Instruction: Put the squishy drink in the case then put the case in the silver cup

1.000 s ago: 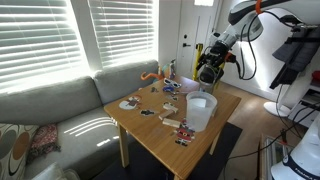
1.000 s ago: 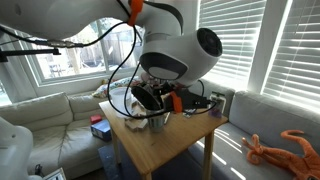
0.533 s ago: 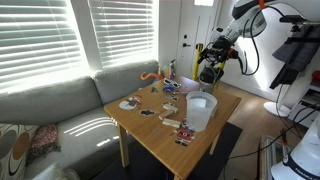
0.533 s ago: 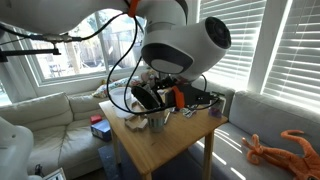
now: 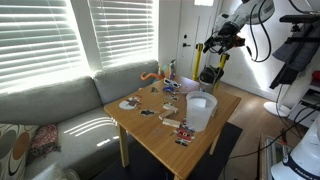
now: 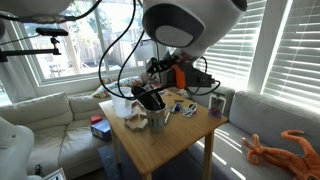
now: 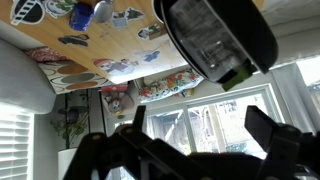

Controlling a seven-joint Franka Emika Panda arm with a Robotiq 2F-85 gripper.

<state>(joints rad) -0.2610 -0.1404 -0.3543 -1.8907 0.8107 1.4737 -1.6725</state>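
1. Gripper (image 7: 195,118) status: fully released, jaws spread wide. We see nothing between the fingers (image 7: 135,140) in the wrist view.
2. It hangs up in the air over the table (image 6: 188,138), touching nothing. In an exterior view the gripper (image 5: 213,52) sits high above the table's far right corner.
3. Silver cup (image 6: 158,123) stands upright on the table, back from the near edges and toward the far right corner in that exterior view.
4. A black case (image 6: 149,100) sticks out of the cup's top, leaning a bit. The wrist view shows the case (image 7: 215,40) as a dark, wide-rimmed shape close to the camera, apart from the fingers.
5. We can't tell whether the squishy drink is inside the case, since it's too dark in there.
6. The white tub (image 5: 200,112) stands near the table's right edge, and we can make out the cup behind it in that view.
7. Other stuff: a small clear container by the far corner, small colourful bits (image 7: 118,66) scattered on the wood, and an orange octopus toy (image 6: 275,150) on the sofa (image 6: 280,120).
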